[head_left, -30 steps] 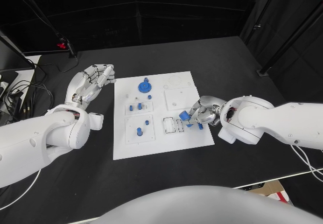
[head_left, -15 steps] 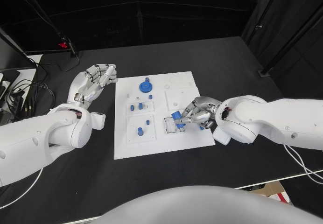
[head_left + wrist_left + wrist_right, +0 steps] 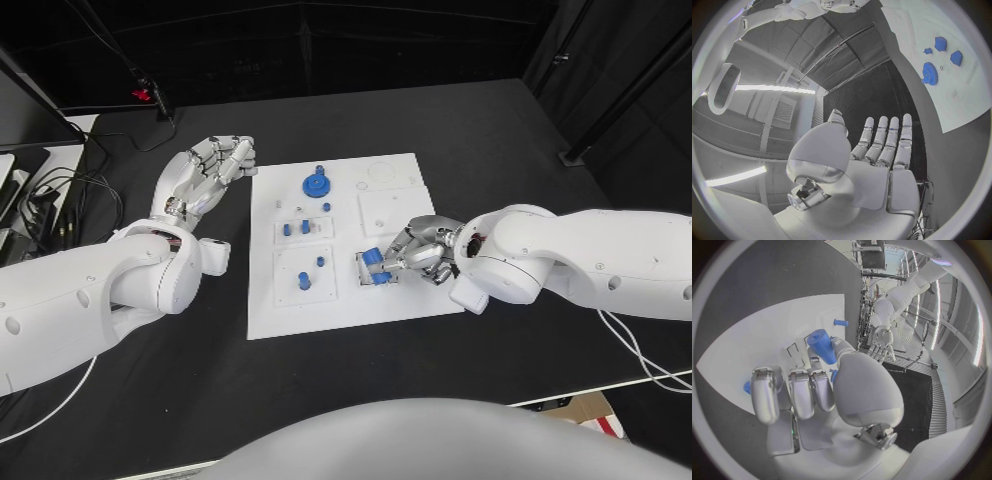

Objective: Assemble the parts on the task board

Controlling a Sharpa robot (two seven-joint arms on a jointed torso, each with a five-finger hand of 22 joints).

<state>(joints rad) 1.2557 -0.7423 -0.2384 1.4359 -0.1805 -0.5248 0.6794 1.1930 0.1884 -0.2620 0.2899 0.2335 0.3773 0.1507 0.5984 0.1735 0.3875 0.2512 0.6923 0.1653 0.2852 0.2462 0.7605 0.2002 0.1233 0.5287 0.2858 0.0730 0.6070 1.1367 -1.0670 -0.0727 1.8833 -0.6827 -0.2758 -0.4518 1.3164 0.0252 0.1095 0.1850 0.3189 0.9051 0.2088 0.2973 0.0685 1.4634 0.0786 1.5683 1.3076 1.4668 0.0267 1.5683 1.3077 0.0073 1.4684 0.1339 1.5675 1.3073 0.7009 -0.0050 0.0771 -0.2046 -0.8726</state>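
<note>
Task board (image 3: pixel 346 290) lies white in the middle of the black surface (image 3: pixel 476 130), and everything else is placed from it. Off the board's left edge, near its far corner, the left hand (image 3: pixel 209 170) is raised with fingers straight and apart, holding nothing. On the board's left half stand small blue pegs (image 3: pixel 296 229), with a blue gear (image 3: pixel 313 185) at the far end. Over the slotted block (image 3: pixel 369 268) toward the board's right side, the right hand (image 3: pixel 408 250) pinches a blue part (image 3: pixel 821 346) between thumb and fingers, with its tip reaching out past them toward the board. Judging from this, the part is about to be seated in a slot. The risk is a tilted entry: held at the end and angled, it could catch the slot's rim and jam or twist out of the pinch; pushing down on the light board could also slide it, since the left hand does not brace it
</note>
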